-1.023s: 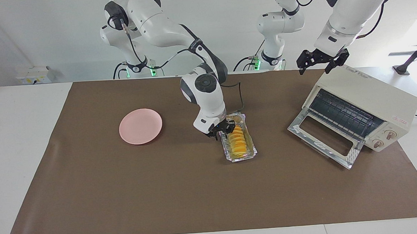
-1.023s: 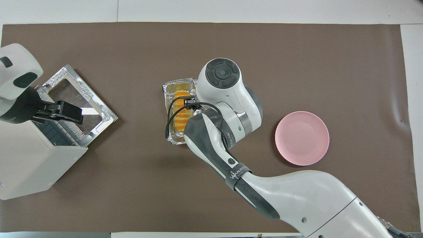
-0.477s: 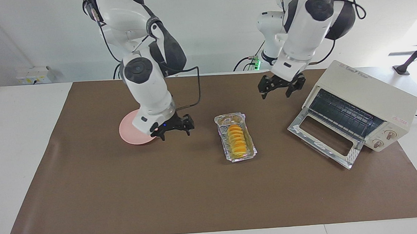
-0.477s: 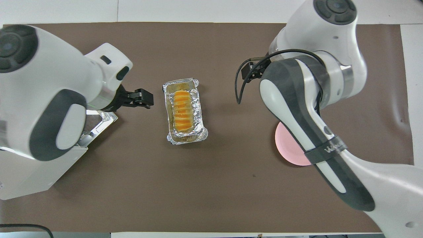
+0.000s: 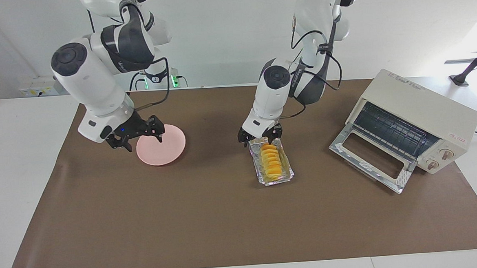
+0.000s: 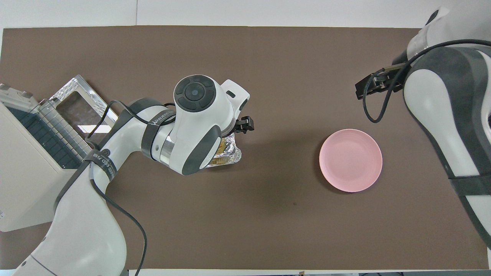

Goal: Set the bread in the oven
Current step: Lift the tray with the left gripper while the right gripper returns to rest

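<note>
Now: Bread Waits in Its Tray, Oven Door Down

Bread (image 5: 270, 161) lies in the foil tray (image 5: 285, 178) mid-table. Left gripper (image 5: 260, 138) hovers over the tray's middle, fingers spread. Oven (image 5: 421, 110) gapes beside it. Right gripper (image 5: 135, 135) hangs beyond the pink plate (image 5: 167, 148), fingers apart, empty.
</note>
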